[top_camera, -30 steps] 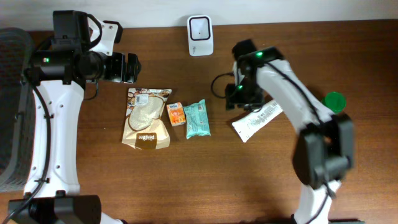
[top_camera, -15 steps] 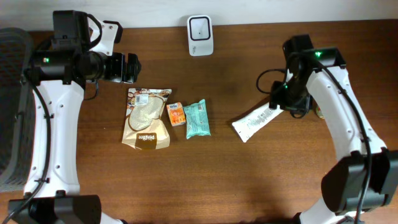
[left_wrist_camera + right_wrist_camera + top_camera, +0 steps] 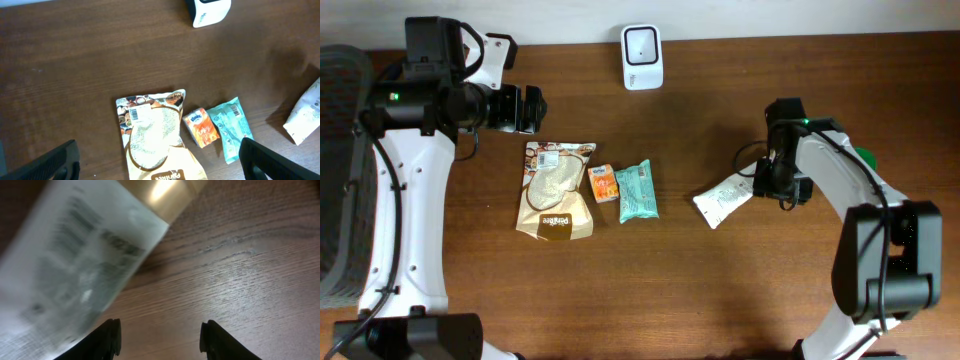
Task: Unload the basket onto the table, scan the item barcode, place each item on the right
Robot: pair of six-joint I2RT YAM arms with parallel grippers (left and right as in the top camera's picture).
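A white barcode scanner (image 3: 642,57) stands at the table's back edge, its lower part also in the left wrist view (image 3: 210,11). A white packet (image 3: 723,198) with a gold end (image 3: 165,192) lies right of centre. My right gripper (image 3: 781,186) hangs at its right end, open; only bare wood shows between its fingers (image 3: 108,339) and the blurred packet (image 3: 75,265) lies up and left of them. My left gripper (image 3: 525,108) is open, high above a brown-and-white pouch (image 3: 150,140).
An orange packet (image 3: 604,183) and a teal packet (image 3: 638,190) lie beside the pouch (image 3: 558,190). A green round thing (image 3: 861,158) sits behind the right arm. A grey mesh object (image 3: 338,170) stands off the left edge.
The right arm swung from near the scanner out to the right, then came down at the white packet's right end. Its jaws narrowed slightly. The left arm has not moved.
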